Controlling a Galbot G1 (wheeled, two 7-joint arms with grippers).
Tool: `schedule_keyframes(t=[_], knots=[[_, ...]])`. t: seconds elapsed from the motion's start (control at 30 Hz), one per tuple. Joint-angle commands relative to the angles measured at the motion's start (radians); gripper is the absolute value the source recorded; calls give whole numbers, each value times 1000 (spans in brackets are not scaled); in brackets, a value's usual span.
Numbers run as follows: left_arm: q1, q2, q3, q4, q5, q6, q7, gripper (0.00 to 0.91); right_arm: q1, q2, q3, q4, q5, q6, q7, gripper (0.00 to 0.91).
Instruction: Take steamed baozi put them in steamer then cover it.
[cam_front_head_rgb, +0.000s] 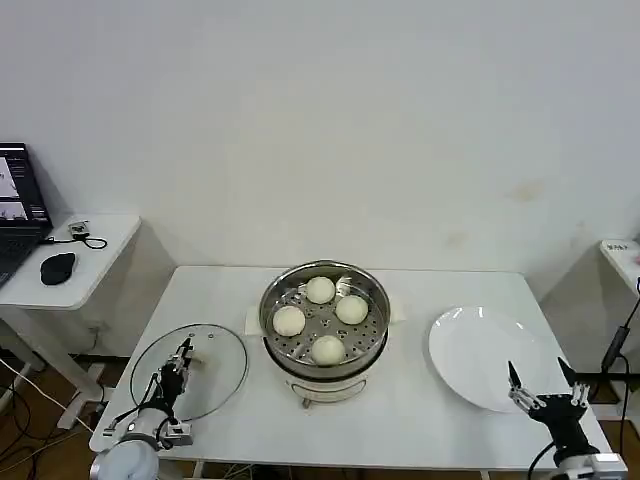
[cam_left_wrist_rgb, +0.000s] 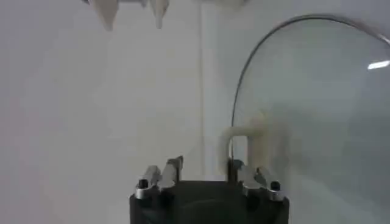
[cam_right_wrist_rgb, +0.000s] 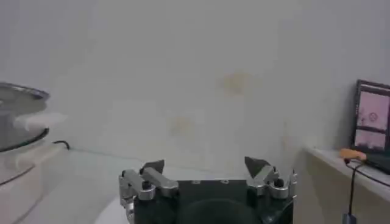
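Already four buns sit in the open steamer mid-bench; left gripper narrow over the glass lid; right gripper spread wide beside the plate.

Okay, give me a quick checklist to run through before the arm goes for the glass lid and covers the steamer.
1. All four steamed baozi in the steamer: ok.
2. White plate bare of buns: ok.
3. Glass lid flat on the table, left of the steamer: ok.
4. Left end effector over the lid: ok; grip on knob: cannot tell.
5. Right end effector open, by the plate's near edge, away from the steamer: ok.
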Motion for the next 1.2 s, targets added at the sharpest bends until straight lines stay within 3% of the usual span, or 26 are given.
schedule_keyframes(t=[0.03,0.2,0.43,0.77,1.03,1.2], knots=[[3,-10,-20,-10,19,-15,-43,0,0,-3,-11,10,-3,0,0,907],[41,-19,-47,-94,40,-3,-83,0,-7,-5,-11,29,0,1,-1,907],[115,-18,-87,-315,-8,132,-72,0,-4,-8,-9,31,-3,3,-7,907],[127,16,-102,-500,-57,249,43,0,1,-2,-25,26,-17,6,-15,907],[62,31,-2,-567,-40,329,141,0,9,22,-44,21,-66,22,-16,907],[-44,26,140,-585,24,385,207,0,13,38,-61,23,-90,29,-16,907]])
